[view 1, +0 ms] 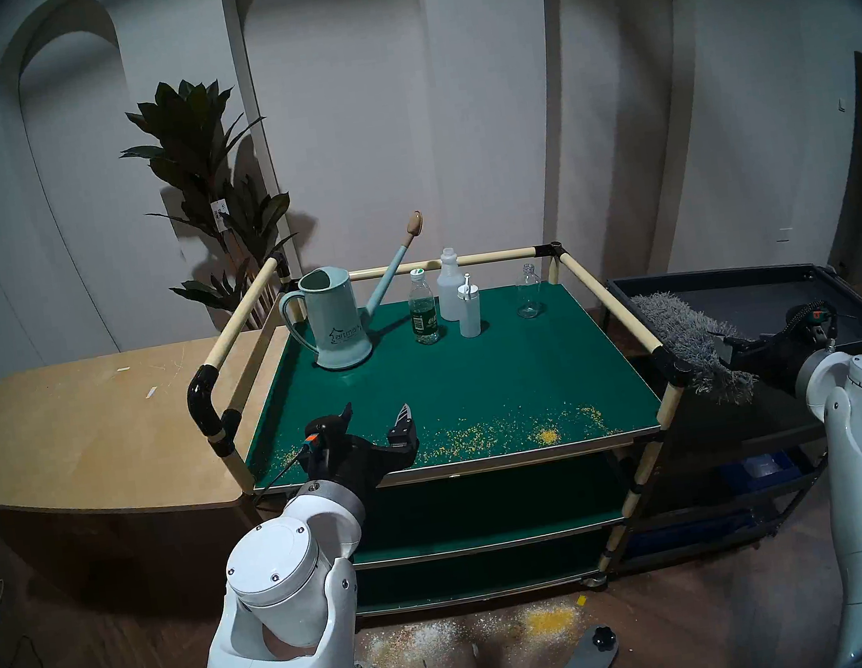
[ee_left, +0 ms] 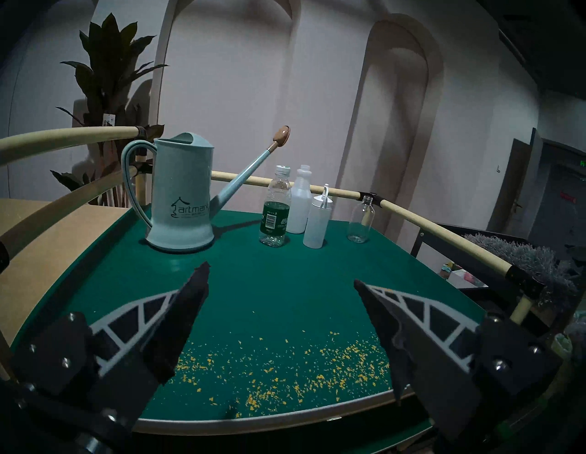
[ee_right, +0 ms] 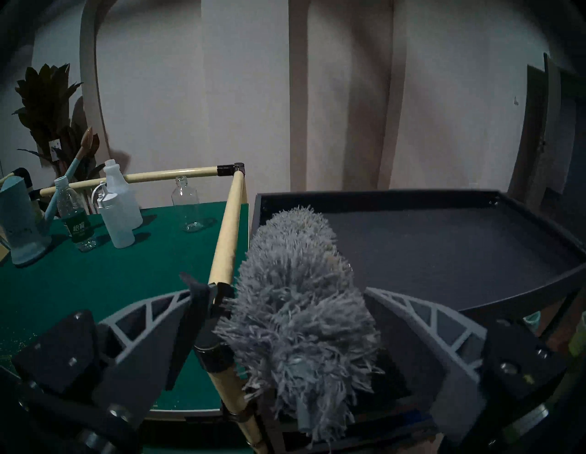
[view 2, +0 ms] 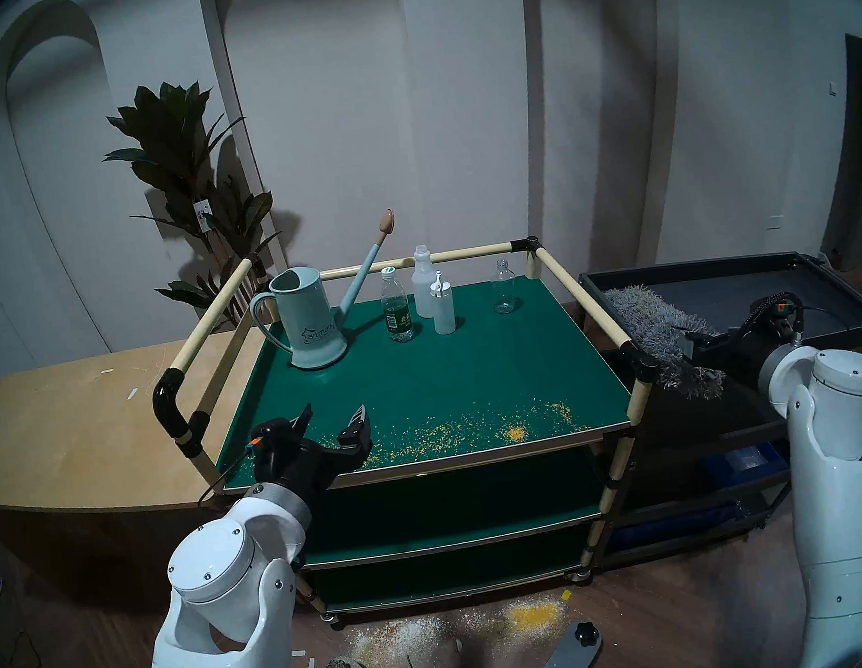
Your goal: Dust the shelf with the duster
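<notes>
The shelf [view 1: 478, 373] is the dark-green top board of a cart railed with cream tubes; yellow crumbs [view 1: 546, 436] lie scattered along its front edge. The fluffy grey duster [view 1: 686, 335] lies on the black tray cart to the right, its near end hanging over the tray's front. In the right wrist view my right gripper [ee_right: 277, 285] stands open, one finger on each side of the duster [ee_right: 301, 301], whose grey stub end points at the camera. My left gripper [view 1: 377, 410] hangs open and empty over the shelf's front left part.
A pale blue watering can [view 1: 334, 321] and several bottles [view 1: 460, 305] stand at the back of the shelf. The black tray cart [view 1: 795, 299] adjoins its right rail [view 1: 610, 301], a wooden tabletop [view 1: 76, 437] its left. A plant stands behind; crumbs lie on the floor [view 1: 548, 621].
</notes>
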Robot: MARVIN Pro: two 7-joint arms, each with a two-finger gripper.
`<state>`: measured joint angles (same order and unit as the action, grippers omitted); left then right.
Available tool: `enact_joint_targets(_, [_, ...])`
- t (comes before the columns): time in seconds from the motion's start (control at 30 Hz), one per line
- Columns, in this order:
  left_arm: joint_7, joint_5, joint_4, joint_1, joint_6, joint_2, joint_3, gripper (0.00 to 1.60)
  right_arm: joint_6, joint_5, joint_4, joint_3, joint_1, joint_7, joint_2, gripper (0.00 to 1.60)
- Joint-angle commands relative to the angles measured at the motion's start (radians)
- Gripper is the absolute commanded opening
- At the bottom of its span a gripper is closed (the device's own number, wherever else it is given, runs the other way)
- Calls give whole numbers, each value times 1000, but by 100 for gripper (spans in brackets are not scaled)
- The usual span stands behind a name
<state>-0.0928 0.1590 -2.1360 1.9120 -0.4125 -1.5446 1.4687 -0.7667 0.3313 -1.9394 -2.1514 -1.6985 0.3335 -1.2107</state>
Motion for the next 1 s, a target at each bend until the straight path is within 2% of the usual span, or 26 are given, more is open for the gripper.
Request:
enact_joint_targets(0.0, [8, -5, -28, -24, -15, -5, -8, 160, -14, 35, 57, 3, 88, 50, 70, 160])
enact_joint_targets(0.1, [11, -13, -27, -26, -20, 0, -13, 160, 11, 28, 88, 20, 101, 55, 75, 160])
enact_joint_targets(0.27, [17, -18, -25, -23, -22, 1, -14, 160, 12, 13, 107, 47, 122, 31, 64, 160])
enact_joint_targets(0.77, [18, -25, -5, -25, -1, 4, -24, 160, 123, -47, 189, 104, 147, -54, 23, 160])
enact_joint_targets(0.97, [19, -32, -1, -24, 2, 6, -28, 160, 149, -71, 245, 143, 164, -65, 30, 160])
